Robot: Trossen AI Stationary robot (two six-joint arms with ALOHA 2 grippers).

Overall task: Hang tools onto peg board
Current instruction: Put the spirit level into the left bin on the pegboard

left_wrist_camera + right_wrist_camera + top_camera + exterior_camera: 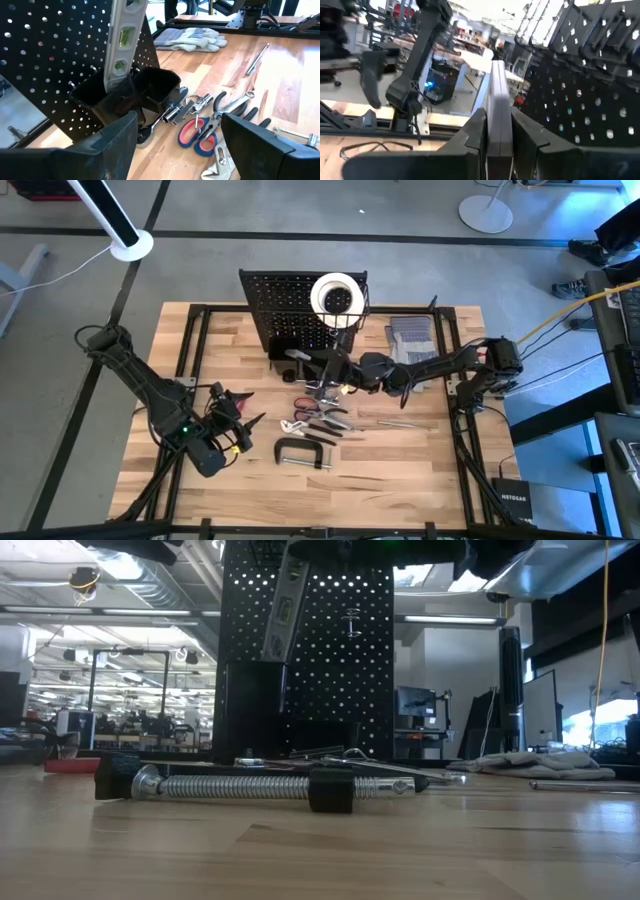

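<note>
The black peg board (290, 300) stands upright at the table's far middle, with two black bins (150, 87) at its foot. A white tape roll (337, 295) sits at its right top. A silver level (120, 50) with green vials leans tilted, its lower end inside one bin (250, 700). My right gripper (327, 370) reaches in from the right and is shut on the level. Red-handled scissors (197, 135) and a black C-clamp (302, 452) lie on the table in front of the board. My left gripper (240, 430) hovers open at the near left. My right gripper (498, 135) pinches the level's upper part (497, 107) between its two fingers, one on each flat side. It comes about level from the table's right, across the bar. The level is tilted, with its lower end (112, 82) in the bin.
Grey work gloves (412, 335) lie at the far right of the table. Thin silver rods (400, 422) and pliers (320, 415) are scattered in front of the board. Bare wood (400, 480) shows along the near right.
</note>
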